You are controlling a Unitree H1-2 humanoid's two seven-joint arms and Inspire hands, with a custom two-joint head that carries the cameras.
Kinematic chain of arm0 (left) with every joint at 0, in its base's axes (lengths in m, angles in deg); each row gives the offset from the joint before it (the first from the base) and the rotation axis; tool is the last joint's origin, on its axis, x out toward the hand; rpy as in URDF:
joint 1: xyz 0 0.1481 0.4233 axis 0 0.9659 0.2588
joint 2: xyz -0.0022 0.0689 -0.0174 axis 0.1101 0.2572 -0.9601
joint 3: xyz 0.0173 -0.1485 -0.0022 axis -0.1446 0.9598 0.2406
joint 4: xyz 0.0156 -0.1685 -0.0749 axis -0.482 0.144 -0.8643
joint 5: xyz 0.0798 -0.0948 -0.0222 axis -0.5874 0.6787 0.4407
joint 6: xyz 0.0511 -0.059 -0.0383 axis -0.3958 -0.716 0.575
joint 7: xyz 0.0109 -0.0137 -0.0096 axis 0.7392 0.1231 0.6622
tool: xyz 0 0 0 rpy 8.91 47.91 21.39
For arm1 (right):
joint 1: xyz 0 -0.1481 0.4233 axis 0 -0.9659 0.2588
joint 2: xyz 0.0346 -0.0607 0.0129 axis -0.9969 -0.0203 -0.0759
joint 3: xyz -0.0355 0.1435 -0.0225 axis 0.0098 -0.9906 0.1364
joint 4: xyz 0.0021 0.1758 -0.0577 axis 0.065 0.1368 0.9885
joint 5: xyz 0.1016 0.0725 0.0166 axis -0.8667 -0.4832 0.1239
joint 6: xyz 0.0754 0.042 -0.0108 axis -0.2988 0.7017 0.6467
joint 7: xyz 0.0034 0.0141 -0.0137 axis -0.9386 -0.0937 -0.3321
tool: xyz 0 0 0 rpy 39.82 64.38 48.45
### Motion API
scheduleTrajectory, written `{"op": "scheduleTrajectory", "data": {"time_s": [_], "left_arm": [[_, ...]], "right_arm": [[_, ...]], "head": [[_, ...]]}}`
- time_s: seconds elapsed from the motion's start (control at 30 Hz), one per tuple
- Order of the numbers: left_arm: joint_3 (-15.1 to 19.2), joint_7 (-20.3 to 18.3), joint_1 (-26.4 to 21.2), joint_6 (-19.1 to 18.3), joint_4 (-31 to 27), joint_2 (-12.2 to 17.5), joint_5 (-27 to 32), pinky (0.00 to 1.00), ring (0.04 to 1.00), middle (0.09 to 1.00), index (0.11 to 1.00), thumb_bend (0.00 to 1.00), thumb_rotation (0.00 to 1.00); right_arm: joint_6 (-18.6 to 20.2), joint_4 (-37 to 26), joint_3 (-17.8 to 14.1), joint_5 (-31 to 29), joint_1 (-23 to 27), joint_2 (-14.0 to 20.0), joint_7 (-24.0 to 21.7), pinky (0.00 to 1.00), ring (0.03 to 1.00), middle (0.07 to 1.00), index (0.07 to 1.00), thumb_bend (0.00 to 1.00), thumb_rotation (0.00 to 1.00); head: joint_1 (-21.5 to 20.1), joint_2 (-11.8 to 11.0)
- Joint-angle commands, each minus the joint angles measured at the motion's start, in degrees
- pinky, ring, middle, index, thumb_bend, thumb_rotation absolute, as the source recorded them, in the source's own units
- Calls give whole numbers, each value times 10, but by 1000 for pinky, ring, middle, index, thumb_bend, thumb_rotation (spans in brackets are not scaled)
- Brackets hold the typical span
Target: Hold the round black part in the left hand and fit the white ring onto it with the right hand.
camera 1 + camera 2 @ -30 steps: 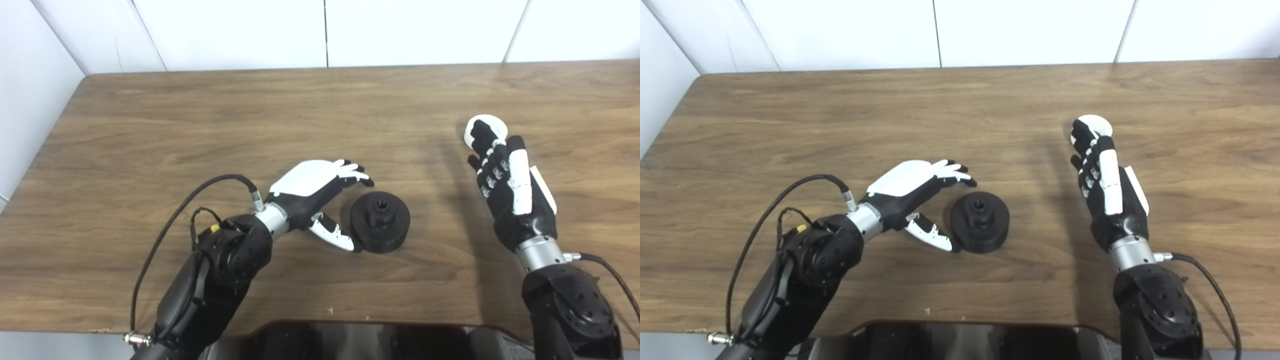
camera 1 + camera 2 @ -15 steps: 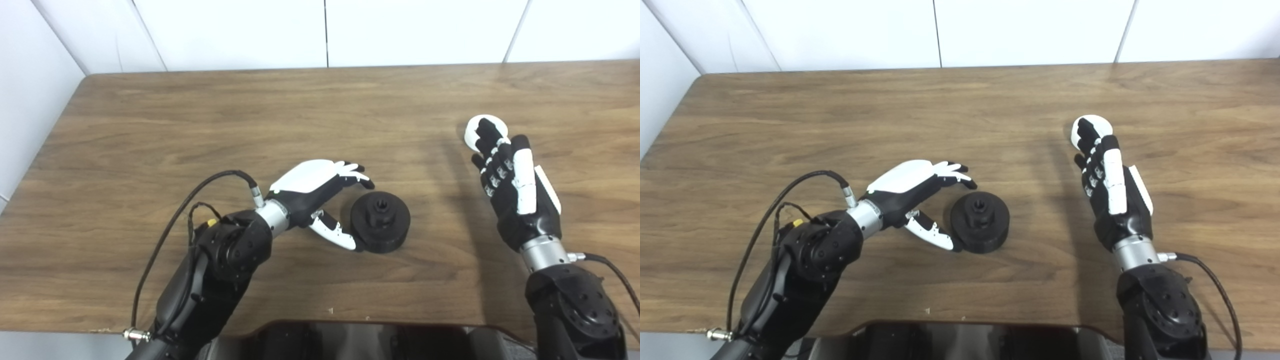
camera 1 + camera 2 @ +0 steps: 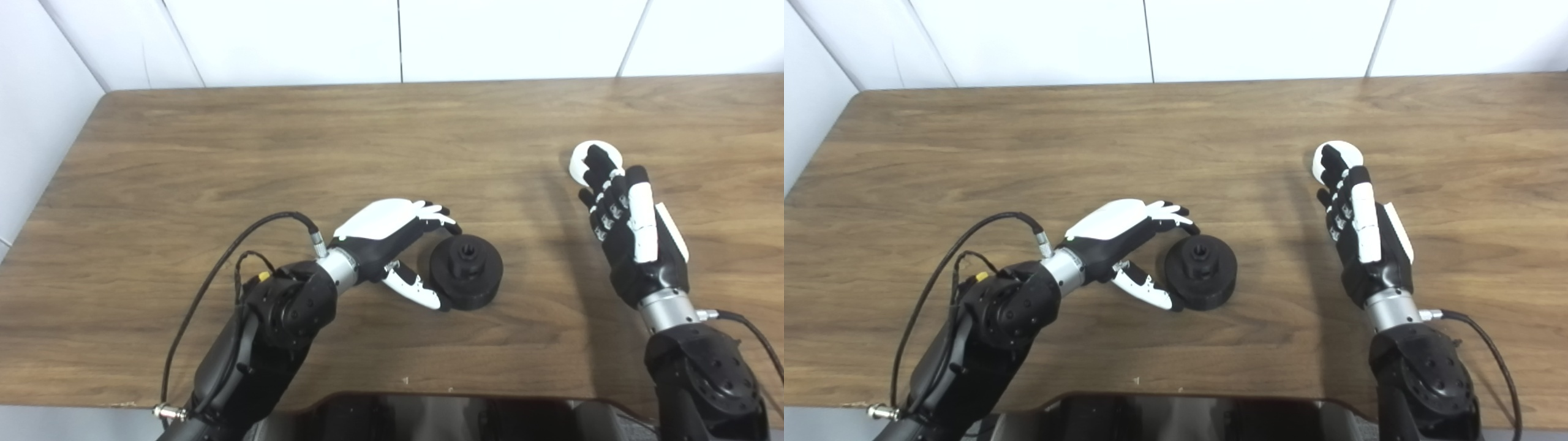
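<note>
The round black part (image 3: 467, 271) rests flat on the wooden table (image 3: 306, 147), a raised hub with a hole at its middle. My left hand (image 3: 392, 236) stands open just left of it, fingers curved toward the part's far-left rim and thumb against its near-left side. The white ring (image 3: 591, 160) lies on the table at the right, partly hidden under the fingertips (image 3: 597, 160) of my right hand (image 3: 628, 229). That hand is open, its fingers stretched flat over the ring, not closed around it.
White wall panels (image 3: 398, 37) rise behind the table's far edge. A dark body panel (image 3: 453, 416) sits below the near edge. Cables (image 3: 208, 288) loop from the left forearm over the table.
My left hand has slid a little right and closer to the black part, fingers now at its rim. The right hand has barely shifted over the ring.
</note>
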Motion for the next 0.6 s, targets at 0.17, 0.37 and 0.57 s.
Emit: {"op": "scheduleTrajectory", "data": {"time_s": [0.17,0.37,0.57], "left_arm": [[-7,10,-3,1,-22,-8,-14,895,1000,968,823,1000,311],[-9,10,2,3,-25,-10,-23,893,1000,964,820,992,314],[-10,20,8,11,-22,-14,-29,898,1000,959,810,976,293]], "right_arm": [[-12,-21,-1,-4,1,11,-6,1000,1000,970,932,585,982],[-14,-22,-3,-9,1,12,-7,1000,1000,974,933,590,977],[-15,-20,-1,-3,-1,11,-4,1000,1000,967,931,575,993]], "head": [[2,2],[2,3],[2,4]]}}
